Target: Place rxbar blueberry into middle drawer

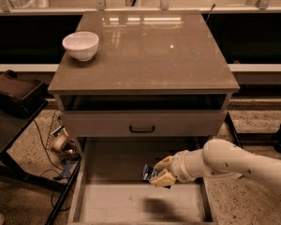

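The middle drawer (107, 205) is pulled out at the bottom of the view, a wide shallow grey tray with a pale floor. My gripper (159, 172) reaches in from the right on a white arm and hangs over the drawer's right middle. It is shut on the rxbar blueberry (150, 173), a small dark blue bar that sticks out to the left of the fingers. A dark shadow lies on the drawer floor below the gripper.
A white bowl (80, 45) stands at the back left of the cabinet top (150, 50). A shut drawer front with a black handle (142, 129) is above the open drawer. A black stand (14, 107) and cables are on the left.
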You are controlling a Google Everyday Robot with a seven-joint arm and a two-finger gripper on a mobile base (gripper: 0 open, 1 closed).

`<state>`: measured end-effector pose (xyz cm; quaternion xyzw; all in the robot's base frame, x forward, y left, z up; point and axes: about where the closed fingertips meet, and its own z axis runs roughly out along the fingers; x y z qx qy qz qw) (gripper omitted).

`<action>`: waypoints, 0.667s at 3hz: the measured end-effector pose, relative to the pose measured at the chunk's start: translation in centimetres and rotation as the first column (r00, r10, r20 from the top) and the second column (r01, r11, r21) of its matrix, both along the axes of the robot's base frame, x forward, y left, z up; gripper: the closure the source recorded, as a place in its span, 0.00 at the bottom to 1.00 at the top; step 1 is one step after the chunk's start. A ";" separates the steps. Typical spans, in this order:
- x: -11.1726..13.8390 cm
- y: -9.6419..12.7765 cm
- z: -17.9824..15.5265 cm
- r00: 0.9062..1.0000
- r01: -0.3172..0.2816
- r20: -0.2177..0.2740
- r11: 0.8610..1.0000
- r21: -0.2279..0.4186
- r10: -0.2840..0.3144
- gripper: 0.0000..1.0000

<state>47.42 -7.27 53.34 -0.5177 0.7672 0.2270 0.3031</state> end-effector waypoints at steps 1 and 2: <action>0.0 0.2 -0.1 1.000 -0.004 -0.001 1.000 0.001 0.004 0.75; -0.1 0.3 -0.1 1.000 -0.006 -0.002 1.000 0.001 0.006 0.52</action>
